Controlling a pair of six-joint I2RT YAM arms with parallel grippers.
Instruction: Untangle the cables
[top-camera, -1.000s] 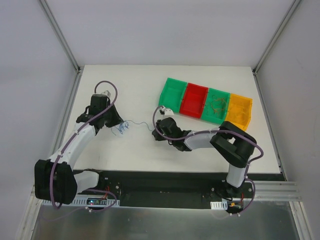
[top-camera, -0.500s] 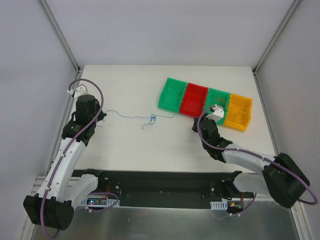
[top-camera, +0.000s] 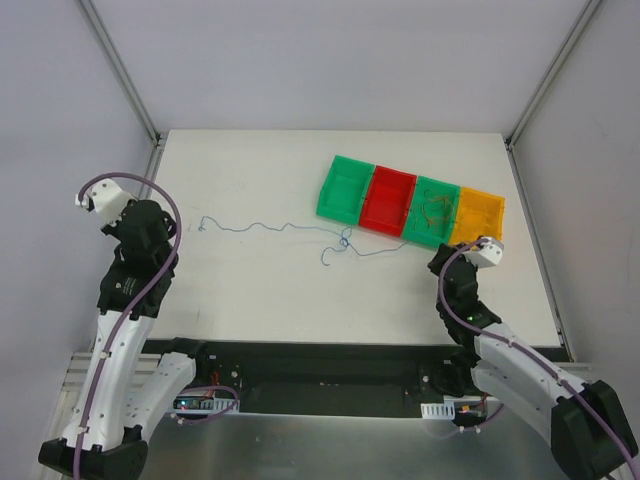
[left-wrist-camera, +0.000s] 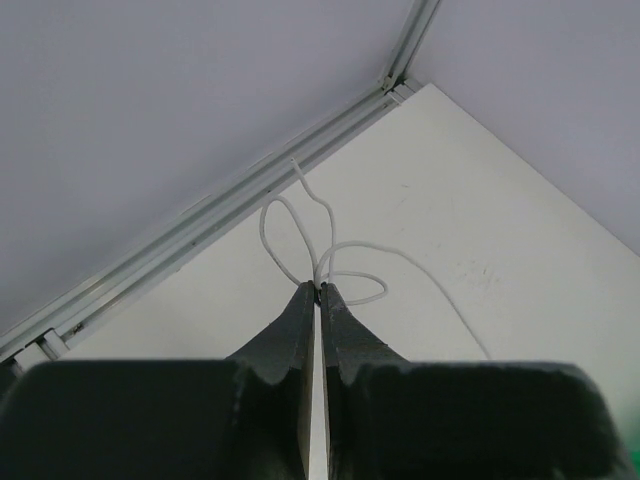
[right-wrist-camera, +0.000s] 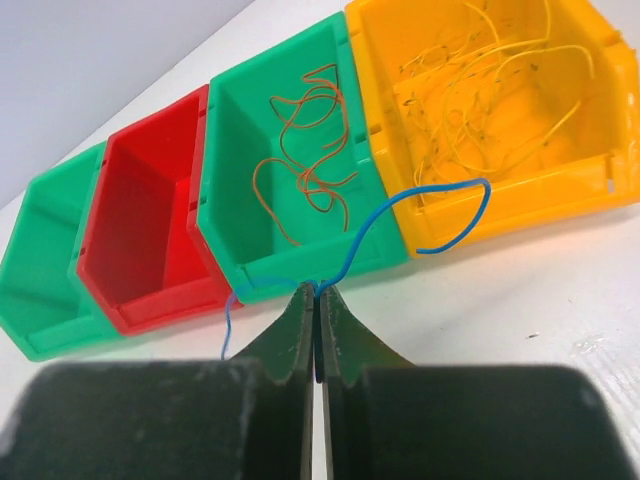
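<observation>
Across middle of table (top-camera: 250, 290), blue cable (top-camera: 270, 226) lies stretched left to right. Small knot (top-camera: 343, 243) with loose tail sits right of centre, near bins. My right gripper (right-wrist-camera: 317, 290) is clamped on cable's right end, before green bin (right-wrist-camera: 225, 215) holding orange strands (right-wrist-camera: 310, 140) and yellow bin (right-wrist-camera: 540, 195) holding yellow strands (right-wrist-camera: 470, 110). My left gripper (left-wrist-camera: 318, 292), at left table edge, is pinched on pale strand (left-wrist-camera: 262, 222).

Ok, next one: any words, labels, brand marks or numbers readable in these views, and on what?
No text can be read in any view.
Bins: the walls are plain; no label or number shows.
Circuit board at the left arm's base: any markings are too small to read.
Blue cable and pale cable: no tags.
</observation>
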